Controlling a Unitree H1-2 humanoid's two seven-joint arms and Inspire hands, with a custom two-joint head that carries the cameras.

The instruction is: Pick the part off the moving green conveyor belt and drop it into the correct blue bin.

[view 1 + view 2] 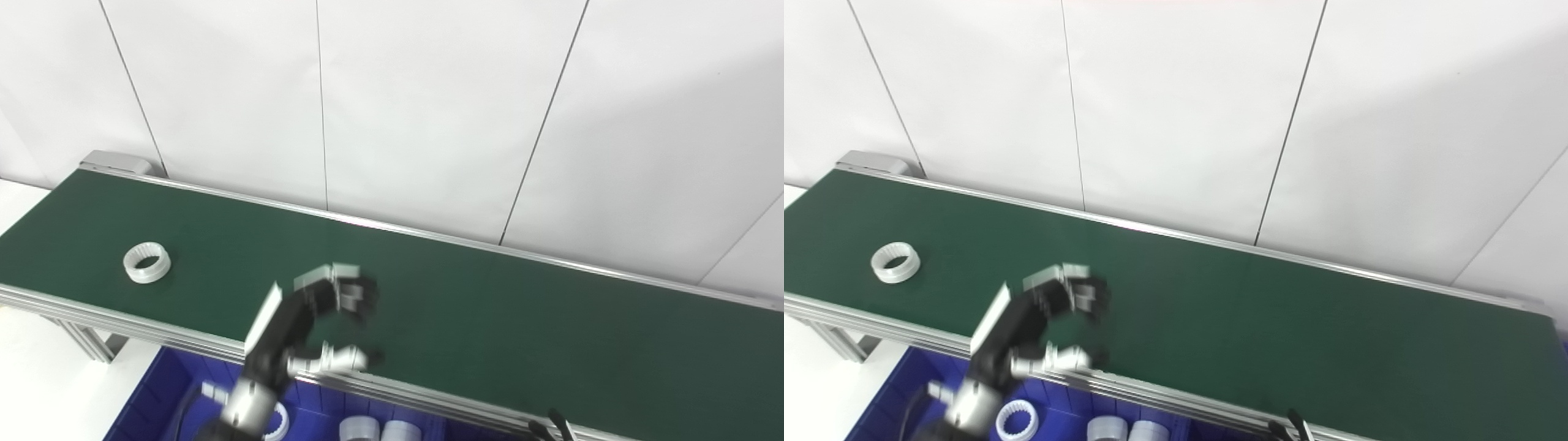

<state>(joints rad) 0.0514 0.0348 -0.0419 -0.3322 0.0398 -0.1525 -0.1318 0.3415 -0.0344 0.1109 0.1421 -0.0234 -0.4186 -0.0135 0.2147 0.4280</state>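
Observation:
A white toothed ring part (pixel 147 262) lies on the green conveyor belt (pixel 490 318) near its left end; it also shows in the right eye view (pixel 895 262). My left hand (pixel 324 318) hovers over the belt's near edge, well to the right of the ring, open and empty, fingers curved and thumb apart. It also shows in the right eye view (pixel 1053 318). Only the fingertips of my right hand (pixel 554 427) peek in at the bottom edge. A blue bin (pixel 159 392) sits below the belt's near rail.
The blue bin holds a white toothed ring (pixel 1017 420) and two white cylindrical parts (pixel 380 430). The belt's aluminium rail (pixel 429 398) runs between hand and bin. A white panelled wall (pixel 429 110) stands behind the belt.

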